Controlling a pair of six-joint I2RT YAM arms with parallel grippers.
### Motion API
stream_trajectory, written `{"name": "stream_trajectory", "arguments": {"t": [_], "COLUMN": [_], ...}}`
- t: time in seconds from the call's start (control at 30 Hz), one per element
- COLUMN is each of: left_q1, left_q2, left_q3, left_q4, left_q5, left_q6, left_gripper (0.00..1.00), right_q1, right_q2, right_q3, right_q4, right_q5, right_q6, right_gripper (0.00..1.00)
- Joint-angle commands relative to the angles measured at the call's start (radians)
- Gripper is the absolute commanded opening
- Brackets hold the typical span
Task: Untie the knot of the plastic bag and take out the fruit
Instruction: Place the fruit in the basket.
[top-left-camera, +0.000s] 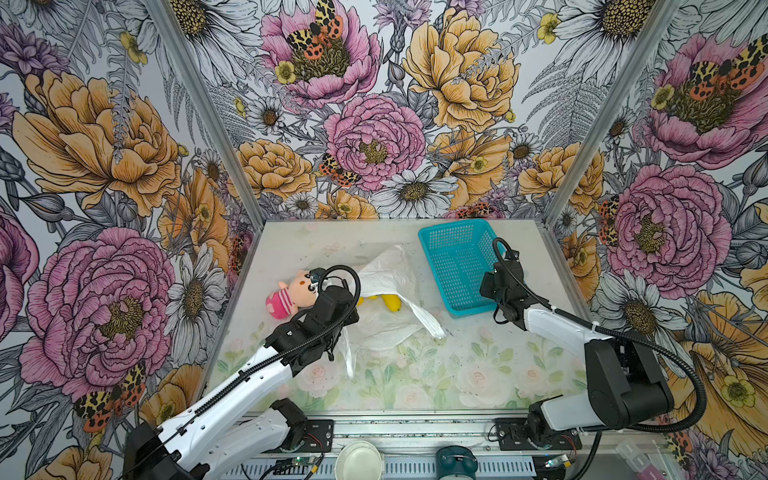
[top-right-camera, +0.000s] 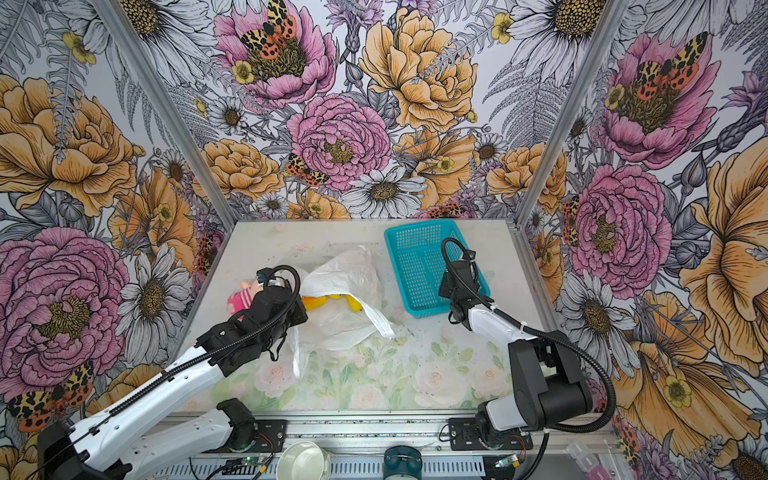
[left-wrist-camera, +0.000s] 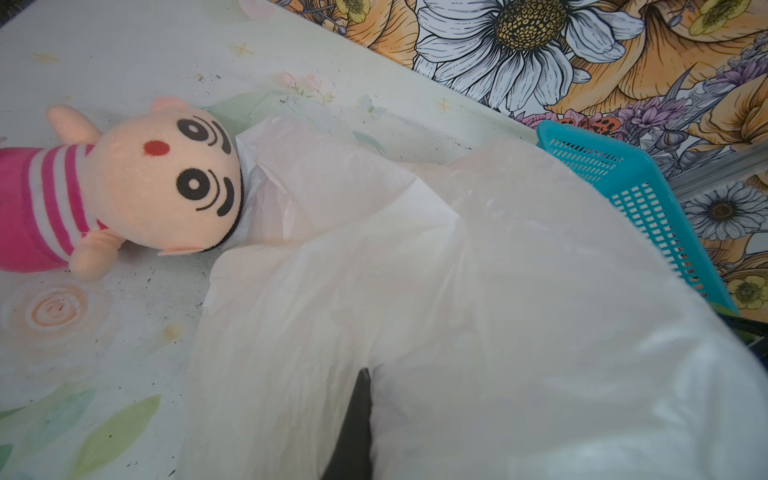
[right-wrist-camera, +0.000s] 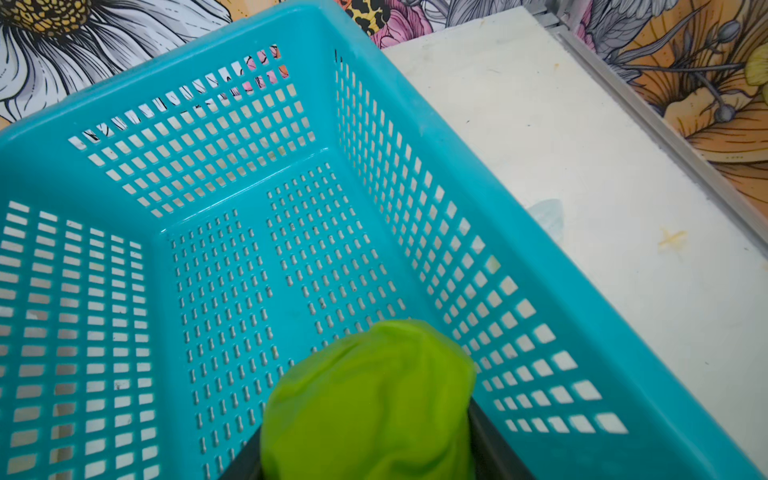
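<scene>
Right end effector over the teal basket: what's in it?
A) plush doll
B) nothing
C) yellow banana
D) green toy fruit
D: the right wrist view shows a green toy fruit clamped in the right end effector over the teal basket.

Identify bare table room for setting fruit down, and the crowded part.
Free: the floral table strip between crinkly white plastic bag and front metal rail; the teal mesh basket floor. Crowded: pink-striped plush doll against the bag.

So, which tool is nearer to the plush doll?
Left. The left tool is beside the doll, gripping the plastic bag; the right tool is far off, holding a green fruit over the basket.
</scene>
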Motion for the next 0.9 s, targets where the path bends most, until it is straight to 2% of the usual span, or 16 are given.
{"name": "stream_trajectory", "arguments": {"t": [0.0, 0.17, 0.33, 0.47, 0.6, 0.67, 0.73, 0.87], "left_q1": [0.006, 0.007, 0.007, 0.009, 0.008, 0.008, 0.008, 0.009], "left_q2": [-0.017, -0.011, -0.009, -0.005, -0.007, -0.011, -0.012, -0.012], "left_q3": [-0.013, -0.011, -0.013, -0.012, -0.012, -0.012, -0.013, -0.015], "left_q4": [0.011, 0.011, 0.011, 0.011, 0.011, 0.010, 0.011, 0.011], "left_q5": [-0.014, 0.005, -0.009, -0.003, 0.020, 0.019, 0.007, 0.008], "left_q6": [0.017, 0.016, 0.016, 0.016, 0.013, 0.013, 0.013, 0.013], "left_gripper": [0.00, 0.00, 0.00, 0.00, 0.00, 0.00, 0.00, 0.00], "right_q1": [-0.021, -0.038, -0.061, -0.084, -0.085, -0.086, -0.086, -0.088], "right_q2": [-0.016, -0.025, 0.012, 0.044, 0.034, 0.030, 0.034, 0.042], "right_q3": [-0.007, -0.009, 0.014, 0.039, 0.029, 0.027, 0.029, 0.036], "right_q4": [-0.032, -0.034, -0.035, -0.050, -0.049, -0.049, -0.049, -0.051], "right_q5": [0.002, 0.022, -0.020, -0.057, -0.056, -0.051, -0.048, -0.053], "right_q6": [0.048, 0.043, 0.039, 0.045, 0.051, 0.055, 0.056, 0.055], "right_gripper": [0.19, 0.23, 0.35, 0.40, 0.59, 0.64, 0.66, 0.61]}}
